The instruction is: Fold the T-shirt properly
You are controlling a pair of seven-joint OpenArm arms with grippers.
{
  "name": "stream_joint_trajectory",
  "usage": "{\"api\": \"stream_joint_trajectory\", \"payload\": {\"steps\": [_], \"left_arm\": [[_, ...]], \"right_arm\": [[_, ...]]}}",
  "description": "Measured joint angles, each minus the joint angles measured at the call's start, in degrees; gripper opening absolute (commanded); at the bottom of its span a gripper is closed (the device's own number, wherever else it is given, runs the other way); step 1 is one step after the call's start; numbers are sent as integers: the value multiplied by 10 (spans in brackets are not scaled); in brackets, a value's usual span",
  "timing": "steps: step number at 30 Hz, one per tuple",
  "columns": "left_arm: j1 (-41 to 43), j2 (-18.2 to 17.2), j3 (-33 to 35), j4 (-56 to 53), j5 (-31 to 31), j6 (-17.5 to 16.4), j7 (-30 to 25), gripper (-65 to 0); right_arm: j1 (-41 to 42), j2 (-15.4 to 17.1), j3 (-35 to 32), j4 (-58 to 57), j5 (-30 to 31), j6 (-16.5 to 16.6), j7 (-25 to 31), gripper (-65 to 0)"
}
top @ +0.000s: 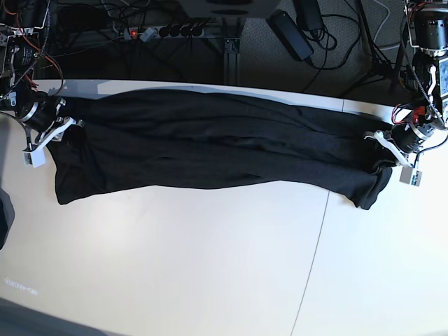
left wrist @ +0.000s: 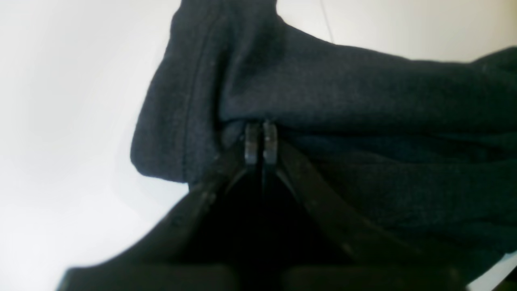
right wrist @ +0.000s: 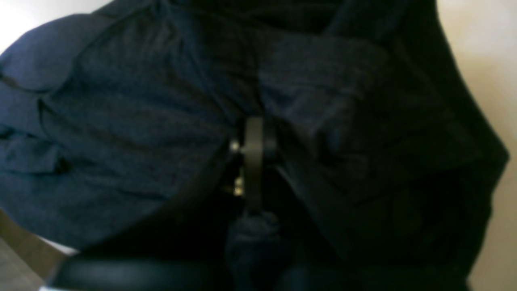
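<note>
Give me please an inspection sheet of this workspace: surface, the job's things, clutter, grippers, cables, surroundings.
Surface: white table, a thin seam line running across its right part.
Job's things: black T-shirt stretched as a long, wrinkled band along the far edge of the table, between the two arms.
Clutter: nothing seen on the table besides the shirt.
Grippers: left gripper shut on the T-shirt at one end; right gripper shut on the T-shirt at the other end.
Cables: tangled cables and a power strip on the floor behind the table.
Surroundings: dark floor behind the table; a dark object at the left edge, unclear what.
</note>
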Motion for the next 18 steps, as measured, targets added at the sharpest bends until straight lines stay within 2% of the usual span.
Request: {"api": "stream_joint_trajectory", "payload": {"steps": [4,10,13,16,17,18], "left_arm": [[-54,4,9,-40,10,-1,13,-650],[-113,2,57,-87,26,-1,7,-650],[-123,2,62,-87,9,-1,26,-646],[-133,-8,64,-76,-60,-1,105,-443],[-135,-14,65,-64,-87,-1,139,-388],[-136,-19,65,-48,-113,-1,168,-359]], "right_arm": [[36,0,-1,-28,-21,0,-3,-650],[117,0,-15,-106,-28,0,-5,-650],[137,3,-30,-125,-29,0,-4,-650],[139,3,-46,-125,-29,0,0,-650],[139,3,-50,-125,-29,0,0,-650],[139,4,-54,-125,-30,0,0,-650]]}}
